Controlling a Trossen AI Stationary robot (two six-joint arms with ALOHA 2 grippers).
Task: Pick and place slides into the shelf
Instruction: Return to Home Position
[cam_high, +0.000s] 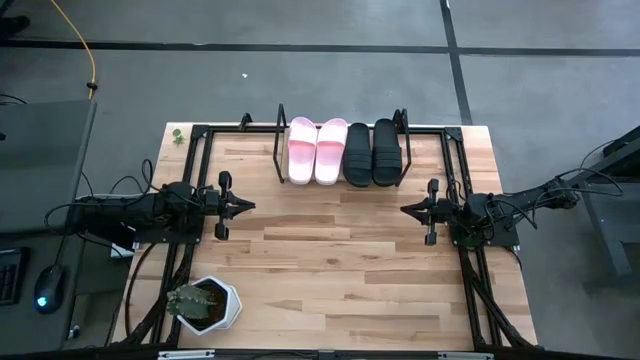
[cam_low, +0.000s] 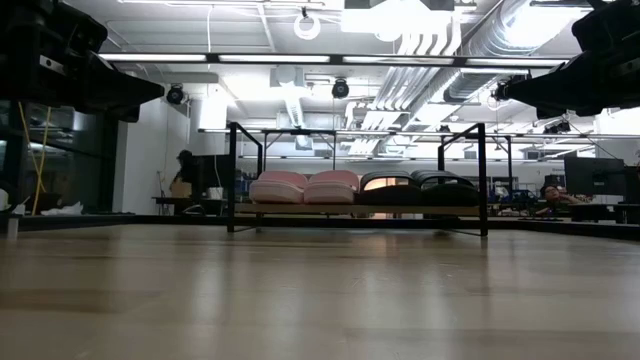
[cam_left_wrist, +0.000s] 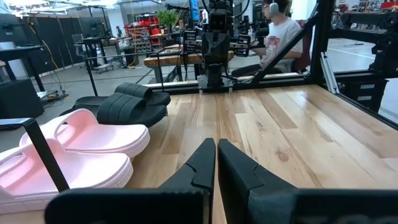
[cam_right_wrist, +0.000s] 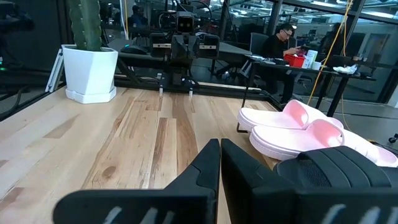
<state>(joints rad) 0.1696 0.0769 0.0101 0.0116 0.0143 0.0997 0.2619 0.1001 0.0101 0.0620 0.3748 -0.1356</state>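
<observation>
Two pale pink slides (cam_high: 317, 150) and two black slides (cam_high: 372, 152) lie side by side, soles down, on the shelf (cam_high: 283, 166), a low rack with black frame ends at the table's far edge. The low view shows them in a row, pink slides (cam_low: 305, 187) and black slides (cam_low: 415, 188). My left gripper (cam_high: 250, 206) hangs shut at the table's left side, pointing level toward the right. My right gripper (cam_high: 405, 210) hangs shut at the right side, pointing level toward the left. Both are above the table, well short of the shelf.
A white pot with a cactus (cam_high: 204, 305) stands near the table's near left corner. A black frame (cam_high: 195, 140) runs along the table's left, right and far edges. Bare wood lies between the two grippers. People sit at desks beyond the table.
</observation>
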